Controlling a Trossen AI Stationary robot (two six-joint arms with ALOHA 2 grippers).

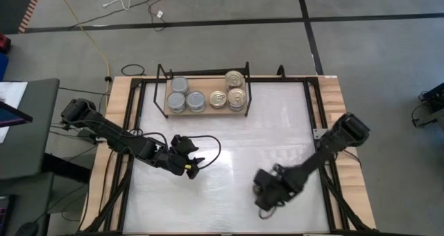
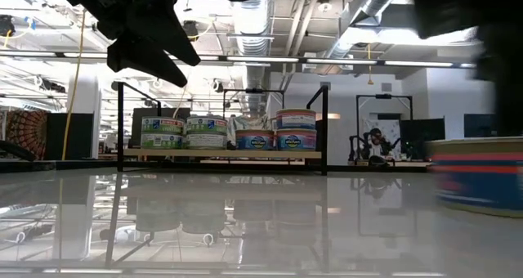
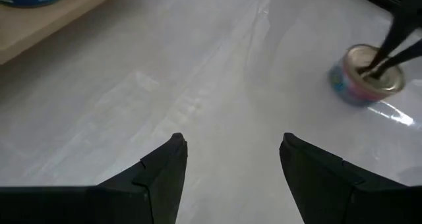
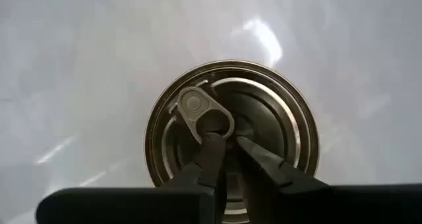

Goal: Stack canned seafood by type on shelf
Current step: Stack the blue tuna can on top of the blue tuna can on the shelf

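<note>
So the right pincer (image 4: 227,141) is sitting low in the right wrist frame, its two dark tips nearly pressed together and poking down onto the top of a small round gold-topped tin with a ring pull (image 4: 231,135). It isn't gripping the sides, the tips are pinching the pull tab. In the high view that's the lower right of the frame, out on the glossy white counter (image 1: 229,146), well apart from the shelf.

Honestly that's the risky bit: if it's trying to lift by the tab or lid recess, the tin is probably going to slip off, tilt, or the tab could pry up. Pushing it could also send it skidding on that slick surface.

The left pincer (image 3: 231,161) is hovering spread wide and empty over bare counter, lower left of the high view.

The light wooden shelf in a black wire frame (image 1: 205,111) is up top centre, with grey-topped tins (image 1: 182,97) on its left and gold-topped tins (image 1: 232,90) on its right, so a sloppy drop could knock those stacks.
</note>
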